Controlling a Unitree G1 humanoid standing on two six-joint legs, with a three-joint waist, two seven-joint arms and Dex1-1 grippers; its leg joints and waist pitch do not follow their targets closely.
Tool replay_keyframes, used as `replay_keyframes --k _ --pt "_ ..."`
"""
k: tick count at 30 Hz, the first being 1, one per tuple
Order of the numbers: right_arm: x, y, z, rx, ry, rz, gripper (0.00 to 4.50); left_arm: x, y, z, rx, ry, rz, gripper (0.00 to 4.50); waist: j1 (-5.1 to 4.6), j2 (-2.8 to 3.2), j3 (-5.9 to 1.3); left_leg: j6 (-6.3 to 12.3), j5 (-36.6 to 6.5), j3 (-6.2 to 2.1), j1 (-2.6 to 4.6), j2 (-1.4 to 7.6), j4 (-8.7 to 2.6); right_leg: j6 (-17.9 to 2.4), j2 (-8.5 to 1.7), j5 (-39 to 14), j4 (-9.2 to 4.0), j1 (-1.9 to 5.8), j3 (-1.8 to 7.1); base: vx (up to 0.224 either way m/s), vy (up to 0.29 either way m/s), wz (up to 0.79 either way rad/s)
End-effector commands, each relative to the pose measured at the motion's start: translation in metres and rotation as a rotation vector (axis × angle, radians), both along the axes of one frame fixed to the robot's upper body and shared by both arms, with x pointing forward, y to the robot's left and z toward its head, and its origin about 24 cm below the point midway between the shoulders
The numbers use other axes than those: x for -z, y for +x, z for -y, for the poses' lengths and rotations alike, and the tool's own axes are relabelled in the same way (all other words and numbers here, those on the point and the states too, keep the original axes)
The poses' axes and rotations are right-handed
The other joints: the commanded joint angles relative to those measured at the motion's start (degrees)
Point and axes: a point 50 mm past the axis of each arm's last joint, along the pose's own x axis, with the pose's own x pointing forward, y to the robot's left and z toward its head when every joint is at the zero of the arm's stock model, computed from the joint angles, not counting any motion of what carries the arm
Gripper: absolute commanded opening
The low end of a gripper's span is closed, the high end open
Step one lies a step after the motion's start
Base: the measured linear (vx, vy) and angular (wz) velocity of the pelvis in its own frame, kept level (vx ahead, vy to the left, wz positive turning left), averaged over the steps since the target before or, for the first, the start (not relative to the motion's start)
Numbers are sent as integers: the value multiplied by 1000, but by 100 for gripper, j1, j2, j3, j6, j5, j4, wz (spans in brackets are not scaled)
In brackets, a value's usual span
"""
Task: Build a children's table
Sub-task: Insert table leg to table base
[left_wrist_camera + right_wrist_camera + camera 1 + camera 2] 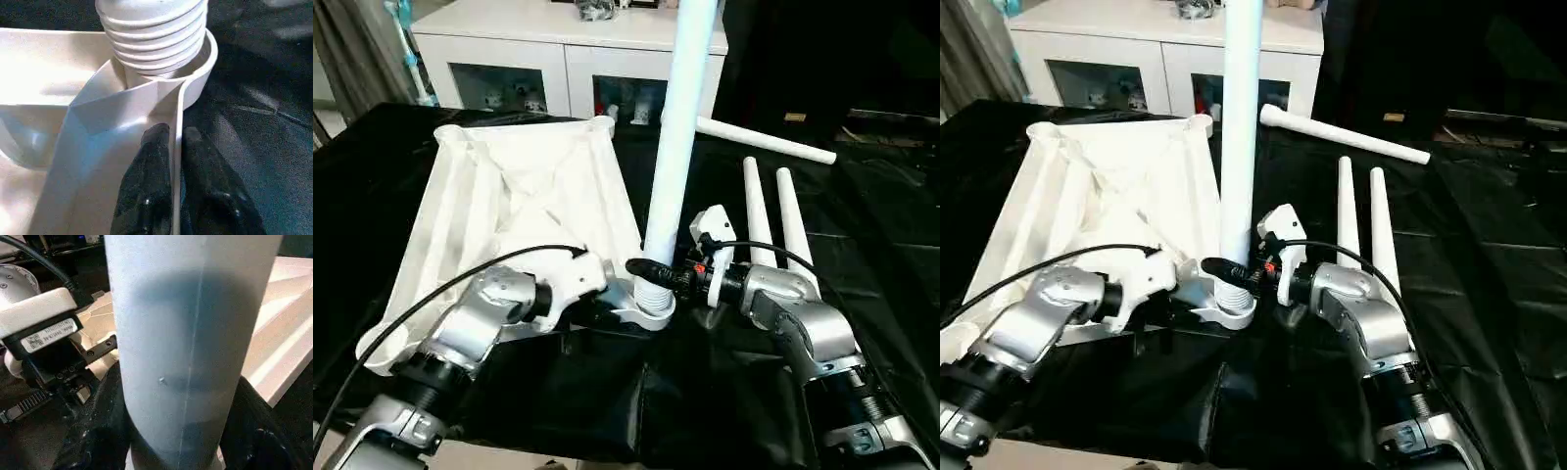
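A black cloth covers the desk (pixel 401 147) in front of me, and behind it stands a white cabinet (pixel 558 44) with glass doors. On the cloth, toward my left, the white tabletop (pixel 524 201) lies upside down, its ribbed, X-braced underside facing up and a round socket at each corner. In the near corner socket (pixel 651 308), closest to the middle of the desk, one white leg (pixel 677 127) stands upright, its ribbed end seated in the socket. My left gripper (pixel 597 311) reaches in from the left at that corner; in the left wrist view its two black fingers (pixel 151 186) sit on either side of the thin tabletop wall just beside the socket, one finger inside the rim and one outside, nearly together with the wall between them. My right gripper (pixel 651 272) comes in from the right, its jaws clamped around the low part of the upright leg, just above the ribbed end; in the right wrist view a black finger shows on each side of the tube. Two more legs (pixel 773 220) lie side by side on the cloth to my right, pointing away from me, and a fourth leg (pixel 764 140) lies crosswise beyond them.
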Motion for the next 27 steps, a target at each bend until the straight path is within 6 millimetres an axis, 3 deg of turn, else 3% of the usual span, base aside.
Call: replay_keyframes --k 1,4,14,21,27 --pt "3 1 -1 -4 -17 -12 186 6 -3 -6 -1 28 -19 67 -8 -13 -339 58 -1003 -124 63 345 -543 -1207 -419 -1076 -431 217 267 0 0 0" --pt "3 1 -2 -5 -15 -11 186 8 -4 -10 10 47 -39 72 -14 -18 -337 80 -946 -117 54 339 -538 -1273 -429 -913 -421 235 272 0 0 0" --pt "3 1 0 -1 -22 -2 186 6 2 -25 19 116 -55 74 -9 6 -318 -42 -1176 -125 79 339 -569 -1193 -431 -1299 -463 224 280 0 0 0" --pt "3 1 -1 -5 -27 1 186 4 4 -26 35 134 -61 8 0 31 -324 -81 -1164 -130 78 339 -573 -1216 -438 -1253 -461 235 280 0 0 0" --pt "3 0 -1 -40 -38 -12 186 3 7 -25 39 127 -62 0 -2 21 -327 -63 -1148 -124 78 344 -570 -1289 -435 -1111 -448 240 277 0 0 0"
